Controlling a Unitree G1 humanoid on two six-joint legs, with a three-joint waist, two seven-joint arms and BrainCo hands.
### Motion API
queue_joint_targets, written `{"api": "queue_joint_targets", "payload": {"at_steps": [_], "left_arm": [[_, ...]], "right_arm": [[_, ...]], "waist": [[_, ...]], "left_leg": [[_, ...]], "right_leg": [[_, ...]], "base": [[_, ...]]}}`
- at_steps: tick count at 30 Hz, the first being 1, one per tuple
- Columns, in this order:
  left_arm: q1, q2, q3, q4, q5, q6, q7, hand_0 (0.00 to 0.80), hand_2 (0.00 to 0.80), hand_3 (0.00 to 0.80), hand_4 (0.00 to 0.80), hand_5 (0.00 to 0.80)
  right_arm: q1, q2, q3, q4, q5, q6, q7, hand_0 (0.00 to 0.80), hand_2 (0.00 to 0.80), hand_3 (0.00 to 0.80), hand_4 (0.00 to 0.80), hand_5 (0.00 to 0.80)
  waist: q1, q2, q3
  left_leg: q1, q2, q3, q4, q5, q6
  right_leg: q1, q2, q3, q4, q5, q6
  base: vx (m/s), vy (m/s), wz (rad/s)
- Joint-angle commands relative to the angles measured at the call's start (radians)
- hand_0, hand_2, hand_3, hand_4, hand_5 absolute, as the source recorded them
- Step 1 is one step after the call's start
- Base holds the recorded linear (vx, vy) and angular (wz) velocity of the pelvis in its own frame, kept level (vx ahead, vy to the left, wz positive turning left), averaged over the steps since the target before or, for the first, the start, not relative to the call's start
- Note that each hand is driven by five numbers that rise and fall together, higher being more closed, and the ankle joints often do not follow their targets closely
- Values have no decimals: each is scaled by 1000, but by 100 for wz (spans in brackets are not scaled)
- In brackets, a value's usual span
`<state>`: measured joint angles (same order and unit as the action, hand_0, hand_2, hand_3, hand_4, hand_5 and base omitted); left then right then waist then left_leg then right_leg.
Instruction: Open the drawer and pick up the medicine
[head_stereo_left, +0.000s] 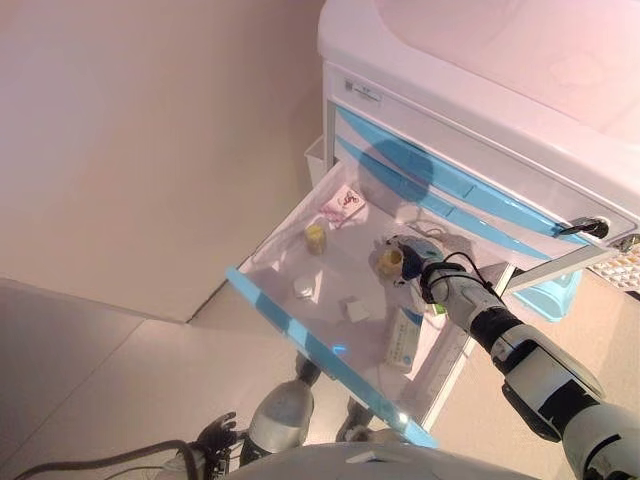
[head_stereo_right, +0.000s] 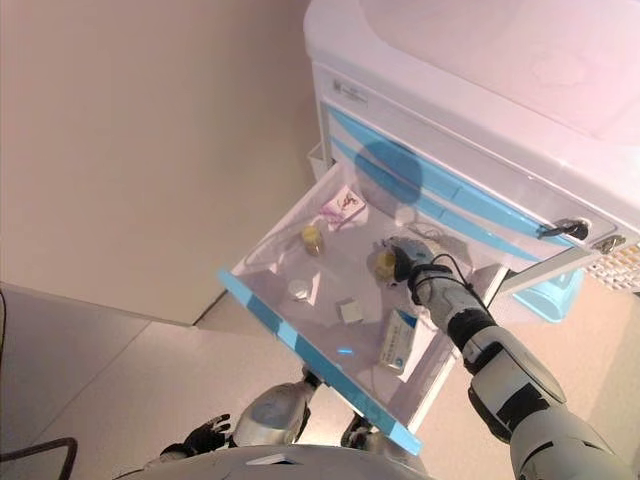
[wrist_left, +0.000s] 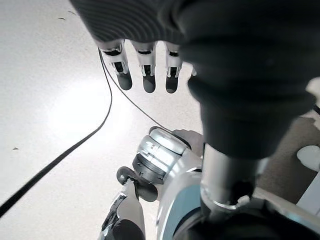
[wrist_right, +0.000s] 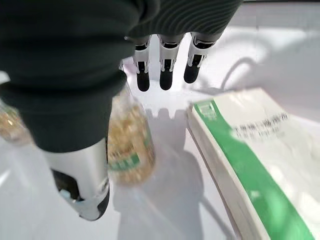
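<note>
From the left eye view, the white medical cart with pale blue drawer fronts (head_stereo_left: 470, 120) stands with one shallow white drawer (head_stereo_left: 300, 330) pulled well out, its blue front edge nearest the robot. Inside lie a small yellow-filled medicine bottle (head_stereo_left: 316, 238) towards the back, a pink-and-white sachet (head_stereo_left: 343, 205) behind it, a round white cap (head_stereo_left: 303, 287), a little white cube (head_stereo_left: 357, 311), and a white box with blue print (head_stereo_left: 404, 340) near the front right corner. The right hand (head_stereo_left: 412, 262) reaches into the drawer from the right, just beside a second yellow medicine bottle (head_stereo_left: 389, 262) — whether it touches the bottle cannot be told from here. The left hand (head_stereo_left: 215, 433) hangs low beside the body, well apart from the cart.

The right eye view shows the same layout, with a light blue bin (head_stereo_right: 548, 297) hung on the cart's far side.

In the left wrist view the left hand's fingers (wrist_left: 145, 75) hang straight and relaxed over the pale floor (wrist_left: 55, 100), holding nothing.

In the right wrist view the right hand's fingers (wrist_right: 165, 65) are extended and spread from the thumb (wrist_right: 82, 185), wide and empty. The yellow bottle, filled with small pale capsules, stands upright on the drawer bottom between thumb and fingers, close against the thumb. Next to it lies a white carton with a green stripe (wrist_right: 250, 160).
</note>
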<state>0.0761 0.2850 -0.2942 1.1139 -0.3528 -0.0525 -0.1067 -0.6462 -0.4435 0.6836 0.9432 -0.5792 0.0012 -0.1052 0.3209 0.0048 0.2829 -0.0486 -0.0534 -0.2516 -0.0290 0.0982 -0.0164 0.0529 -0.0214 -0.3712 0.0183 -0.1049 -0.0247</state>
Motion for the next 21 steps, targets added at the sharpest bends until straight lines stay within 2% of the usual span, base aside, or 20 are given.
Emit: {"api": "queue_joint_targets", "payload": {"at_steps": [1, 8, 21], "left_arm": [[-19, 17, -52, 10, -10, -26, -12, 0, 0, 0, 0, 0], [-22, 19, -64, -5, -19, -34, -18, 0, 0, 0, 0, 0], [-25, 23, -67, -10, -19, -35, -24, 0, 0, 0, 0, 0]], "right_arm": [[-100, -12, 26, -18, -4, -22, -42, 0, 0, 0, 0, 0], [-122, -15, 26, -8, -4, -32, -48, 0, 0, 0, 0, 0], [-132, -12, 28, -15, -9, -26, -56, 0, 0, 0, 0, 0]], "waist": [[16, -7, 2], [17, 6, 16], [20, 7, 25]], "left_leg": [[-19, -72, -3, 31, -61, 37], [-30, -76, -7, 29, -56, 38], [-39, -79, -5, 31, -56, 42]], "right_leg": [[-60, -73, 58, 14, 107, 68], [-72, -75, 56, 13, 110, 68], [-82, -77, 54, 17, 112, 71]], "base": [[0, 0, 0], [0, 0, 0], [0, 0, 0]]}}
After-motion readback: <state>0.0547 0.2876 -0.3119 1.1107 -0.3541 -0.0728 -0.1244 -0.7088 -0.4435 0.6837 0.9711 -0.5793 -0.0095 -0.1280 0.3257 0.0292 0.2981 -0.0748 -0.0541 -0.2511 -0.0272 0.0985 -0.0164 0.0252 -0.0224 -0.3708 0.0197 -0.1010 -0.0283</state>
